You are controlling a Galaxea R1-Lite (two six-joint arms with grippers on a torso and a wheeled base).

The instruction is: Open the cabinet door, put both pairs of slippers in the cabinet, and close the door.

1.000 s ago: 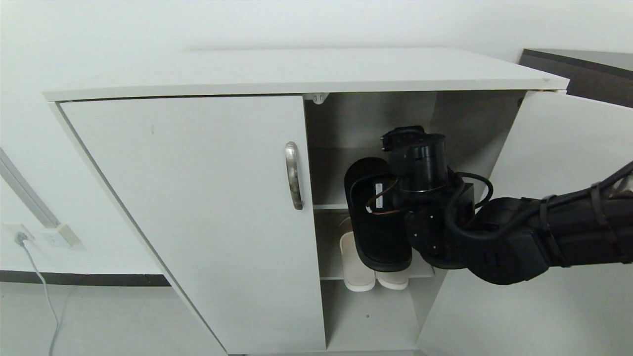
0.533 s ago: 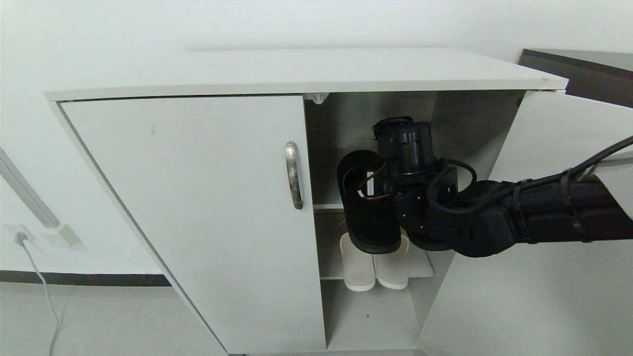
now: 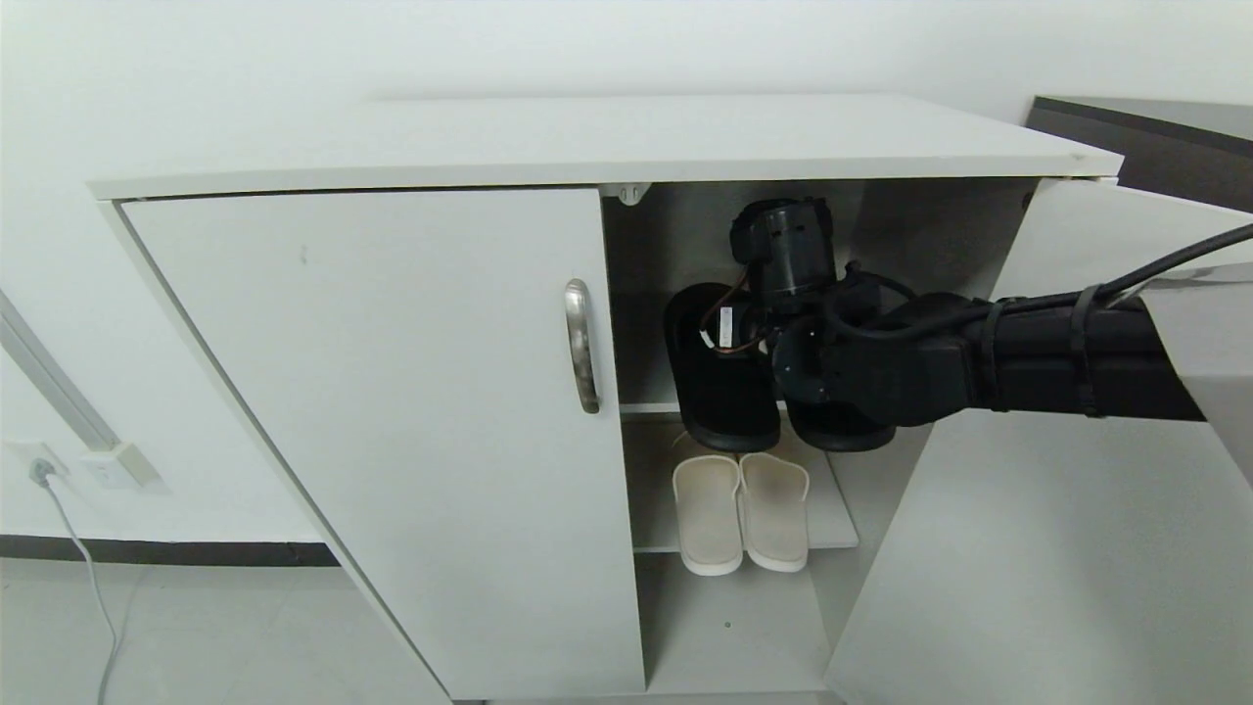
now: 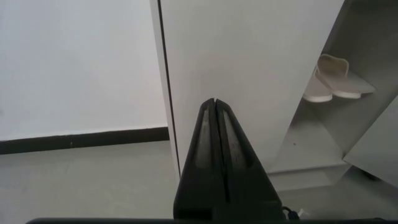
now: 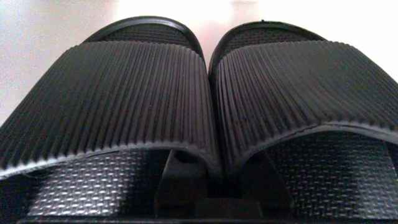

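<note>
Head view: black slippers (image 3: pixel 724 377) sit side by side in the open R half of the cabinet (image 3: pixel 587 137), at upper-shelf level. Toes point inward and the heel ends overhang the upper shelf (image 3: pixel 646 408) front edge. Contact w/ the shelf: cannot tell. R arm (image 3: pixel 979 367) extends into the opening from the R, wrist directly above the pair.

Right wrist view: R gripper (image 5: pixel 214 180) is clamped on the black slippers (image 5: pixel 124 93). Its fingers (image 5: pixel 174 183) go under the ribbed straps where the two slippers meet. Straps are pressed edge to edge.

White slippers (image 3: pixel 741 509) lie flat on the lower shelf (image 3: pixel 832 524), directly below the black pair and close to it. They are soles down, toes inward, touching each other, w/ heels slightly past the shelf edge. The left wrist view also shows them (image 4: pixel 333 78).

R door (image 3: pixel 1028 490) is swung open toward the robot. L door (image 3: pixel 392 411) is closed, w/ a metal handle (image 3: pixel 581 346) at its R edge, just beside the opening.

L gripper (image 4: pixel 214 109): fingers pressed together, nothing btwn them. It is held low in front of the L door (image 4: pixel 249 68), above the floor (image 4: pixel 87 180), apart from the cabinet.

Surroundings: socket (image 3: pixel 39 470) on the wall (image 3: pixel 196 59) L of the cabinet, w/ a cable (image 3: pixel 93 587) hanging down to the floor.
</note>
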